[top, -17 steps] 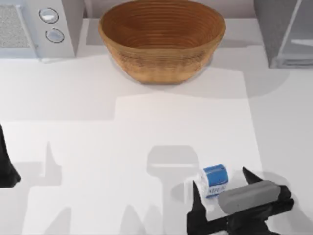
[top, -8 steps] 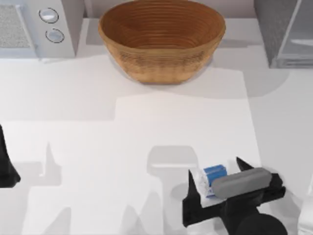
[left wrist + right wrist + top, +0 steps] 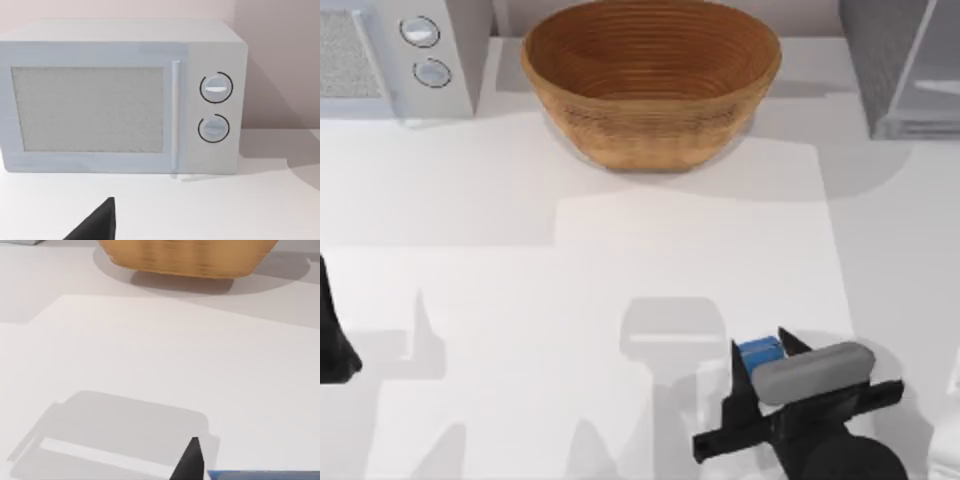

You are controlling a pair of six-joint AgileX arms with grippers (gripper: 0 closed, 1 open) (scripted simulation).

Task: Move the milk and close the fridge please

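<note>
The right end effector [image 3: 763, 365] holds its black fingers narrowly on either side of the small white carton of milk with a blue top [image 3: 759, 352], near the front right of the white counter [image 3: 620, 260]. The dark grey speckled fridge [image 3: 900, 65] stands at the far right corner, beside a woven brown bowl [image 3: 650, 80]. The left arm sits parked at the counter's left edge.

Table [image 3: 470, 250] centre lies open; woven bowl [image 3: 650, 80] blocks the far edge, between microwave [image 3: 395, 55] and fridge [image 3: 900, 65] corners.
</note>
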